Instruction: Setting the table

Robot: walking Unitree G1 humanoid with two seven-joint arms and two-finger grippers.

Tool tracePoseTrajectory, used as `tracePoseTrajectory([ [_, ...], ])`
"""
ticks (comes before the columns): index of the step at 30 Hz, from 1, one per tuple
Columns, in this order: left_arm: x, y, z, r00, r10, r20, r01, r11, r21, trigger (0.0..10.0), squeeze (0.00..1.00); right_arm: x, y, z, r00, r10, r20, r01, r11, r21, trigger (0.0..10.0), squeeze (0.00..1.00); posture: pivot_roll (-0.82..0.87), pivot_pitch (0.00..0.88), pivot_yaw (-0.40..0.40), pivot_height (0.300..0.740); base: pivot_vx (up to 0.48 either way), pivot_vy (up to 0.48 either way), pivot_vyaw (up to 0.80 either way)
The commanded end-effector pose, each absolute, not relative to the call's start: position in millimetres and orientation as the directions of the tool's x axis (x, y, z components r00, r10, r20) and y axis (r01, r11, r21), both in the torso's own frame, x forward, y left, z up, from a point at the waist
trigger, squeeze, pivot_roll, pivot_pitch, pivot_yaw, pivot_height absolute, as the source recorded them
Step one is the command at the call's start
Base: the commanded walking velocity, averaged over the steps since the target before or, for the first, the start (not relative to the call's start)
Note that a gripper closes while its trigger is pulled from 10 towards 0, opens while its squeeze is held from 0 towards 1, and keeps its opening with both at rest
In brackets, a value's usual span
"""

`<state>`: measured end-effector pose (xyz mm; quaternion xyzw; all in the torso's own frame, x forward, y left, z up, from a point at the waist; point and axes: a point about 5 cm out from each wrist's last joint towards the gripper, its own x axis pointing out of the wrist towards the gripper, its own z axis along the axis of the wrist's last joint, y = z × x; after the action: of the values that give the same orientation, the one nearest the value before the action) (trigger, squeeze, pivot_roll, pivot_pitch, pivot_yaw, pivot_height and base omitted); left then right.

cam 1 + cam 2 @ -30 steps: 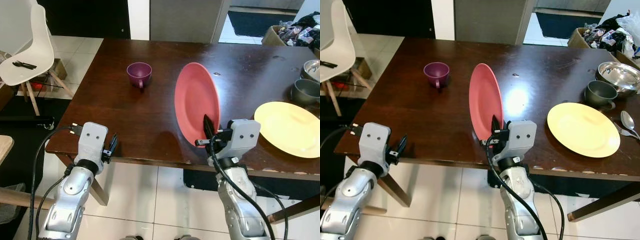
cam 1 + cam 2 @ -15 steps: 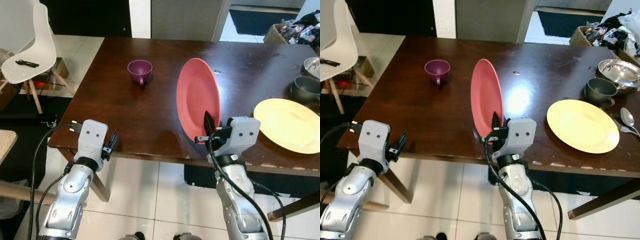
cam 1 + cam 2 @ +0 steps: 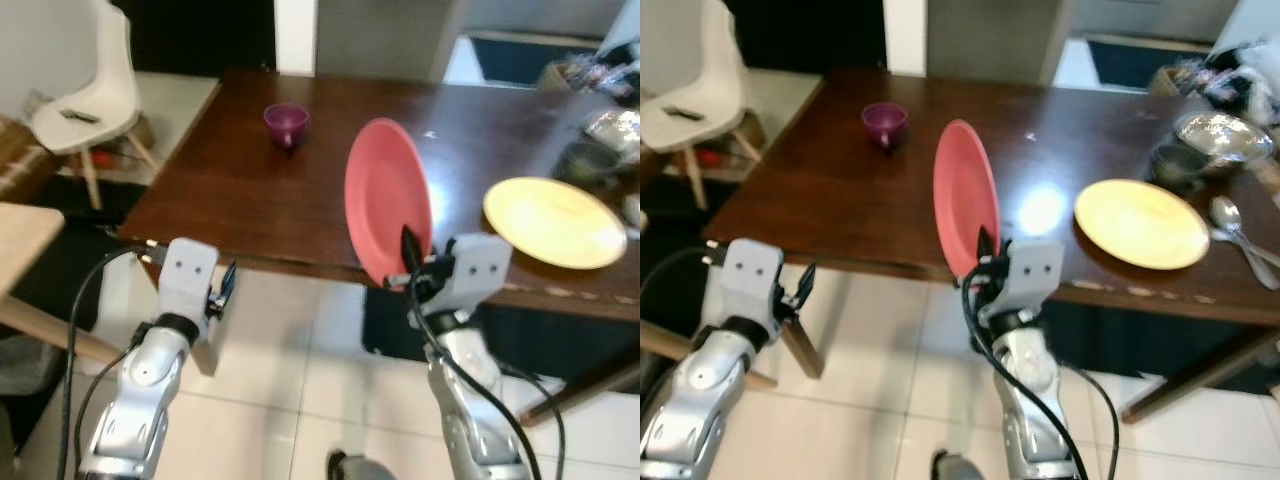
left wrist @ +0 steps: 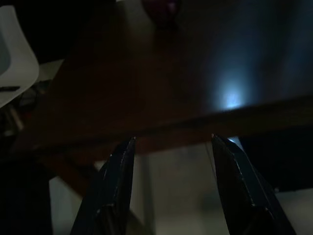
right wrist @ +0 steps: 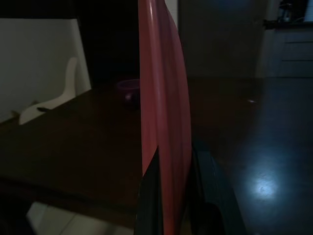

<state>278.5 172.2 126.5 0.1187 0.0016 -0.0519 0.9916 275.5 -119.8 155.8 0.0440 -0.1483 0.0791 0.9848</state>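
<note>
My right gripper (image 3: 407, 262) is shut on the lower rim of a red plate (image 3: 385, 207), which stands on edge just before the near edge of the dark wooden table (image 3: 250, 210). In the right wrist view the red plate (image 5: 164, 122) runs edge-on between the two fingers. My left gripper (image 3: 224, 290) hangs open below the table's near left corner, its fingers (image 4: 117, 186) apart over the floor. A purple cup (image 3: 286, 124) stands far left on the table. A yellow plate (image 3: 552, 208) lies flat at the right.
A white chair (image 3: 95, 95) stands left of the table, and a light wooden surface (image 3: 20, 240) juts in at the left. A grey cup (image 3: 1178, 164), a steel bowl (image 3: 1224, 135) and spoons (image 3: 1230, 218) sit at the table's far right. White tiled floor lies below.
The whole picture has pulled back and blurred, so the camera has moved away from the table. The red plate stays in my right gripper, now at the table's near edge.
</note>
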Motion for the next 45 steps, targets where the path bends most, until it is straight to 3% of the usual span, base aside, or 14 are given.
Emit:
tracePoseTrajectory([
  [1, 276.4, 173.1, 124.8, 0.995, -0.098, -0.022, 0.101, 0.967, 0.232, 10.0, 0.00, 275.4, -118.9, 156.2, 0.941, 0.147, 0.305, -0.174, 0.983, 0.065, 10.0, 0.00, -0.10, 0.007, 0.054, 0.740, -0.345, 0.000, 0.00],
  [45, 274.0, 175.5, 123.6, 0.995, -0.090, -0.028, 0.095, 0.968, 0.233, 10.0, 0.00, 274.1, -114.2, 151.6, 0.943, 0.159, 0.293, -0.189, 0.979, 0.078, 10.0, 0.00, -0.09, 0.012, 0.053, 0.740, -0.344, 0.000, 0.00],
])
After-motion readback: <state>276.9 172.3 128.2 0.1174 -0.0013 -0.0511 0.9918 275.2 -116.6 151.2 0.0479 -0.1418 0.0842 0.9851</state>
